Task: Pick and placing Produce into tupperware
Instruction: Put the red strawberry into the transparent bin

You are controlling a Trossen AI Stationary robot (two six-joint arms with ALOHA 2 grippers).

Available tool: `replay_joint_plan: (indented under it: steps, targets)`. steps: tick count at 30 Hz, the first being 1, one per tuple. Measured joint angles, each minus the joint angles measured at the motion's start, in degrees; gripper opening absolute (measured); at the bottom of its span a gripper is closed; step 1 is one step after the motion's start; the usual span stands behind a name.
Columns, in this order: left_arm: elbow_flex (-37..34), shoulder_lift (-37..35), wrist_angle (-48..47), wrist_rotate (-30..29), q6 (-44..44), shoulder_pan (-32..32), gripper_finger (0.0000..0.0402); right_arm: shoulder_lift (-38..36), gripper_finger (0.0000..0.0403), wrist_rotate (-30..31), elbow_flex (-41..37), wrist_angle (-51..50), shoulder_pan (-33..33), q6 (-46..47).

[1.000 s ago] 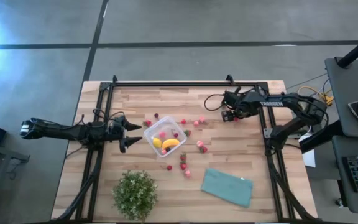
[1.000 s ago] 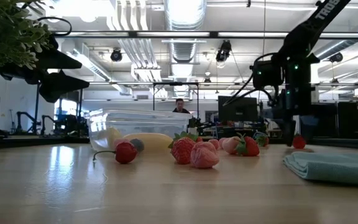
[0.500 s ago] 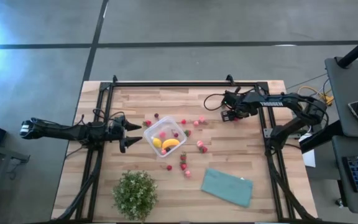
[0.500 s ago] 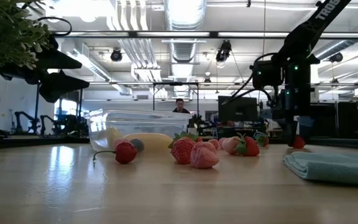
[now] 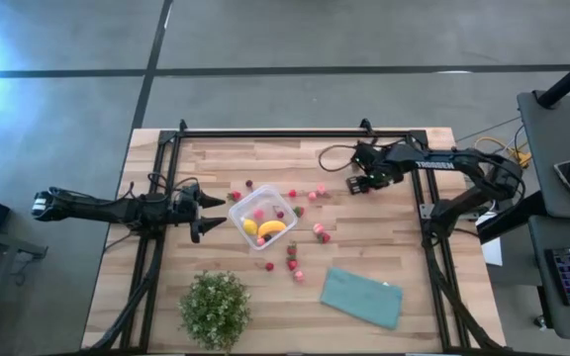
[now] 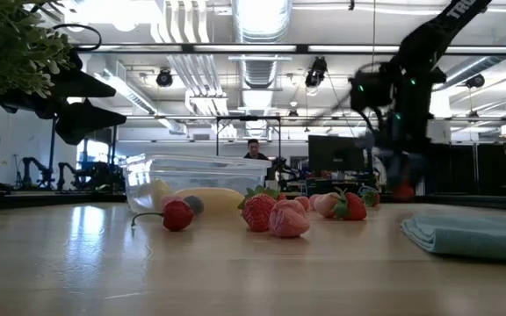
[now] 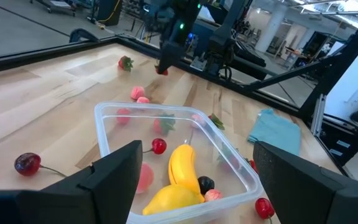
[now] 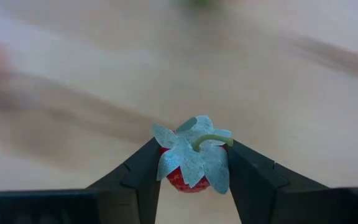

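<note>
So the right gripper is pinching a strawberry up near the table's far right edge, and the tupperware sits mid-table off toward the left arm's side, right by the wide-open left gripper (way closer to it).

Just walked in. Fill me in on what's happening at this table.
The right gripper is shut on a strawberry, over the table's far right part. The clear tupperware at mid-table already holds a banana and some other fruit, with more strawberries scattered around it. The left gripper waits open beside the tupperware.
</note>
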Motion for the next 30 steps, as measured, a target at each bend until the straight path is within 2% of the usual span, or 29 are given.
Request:
replay_joint_plan:
  steps: [2, 5, 7, 16, 25, 30]
  targets:
    - [0.0, 0.0, 0.0, 0.0, 0.0, 0.0, 0.0293, -0.7, 0.0151, -4.3, 2.1, 3.7, 2.0, -2.1]
    - [0.0, 0.0, 0.0, 0.0, 0.0, 0.0, 0.0293, -0.6, 0.0151, -14.2, 6.9, 10.0, 5.0, -4.8]
    - [0.0, 0.0, 0.0, 0.0, 0.0, 0.0, 0.0293, 0.9, 0.0151, -16.9, 10.9, 12.6, 7.3, -6.1]
    - [0.0, 0.0, 0.0, 0.0, 0.0, 0.0, 0.0293, 17.8, 0.0151, -16.7, 33.0, 12.0, 15.2, -13.0]
    - [0.0, 0.0, 0.0, 0.0, 0.0, 0.0, 0.0293, 36.6, 0.0153, -18.7, 55.1, -0.6, 19.6, -19.8]
    - [0.0, 0.0, -0.1, 0.0, 0.0, 0.0, 0.0293, 42.1, 0.0187, -16.4, 63.6, -6.8, 20.2, -21.7]
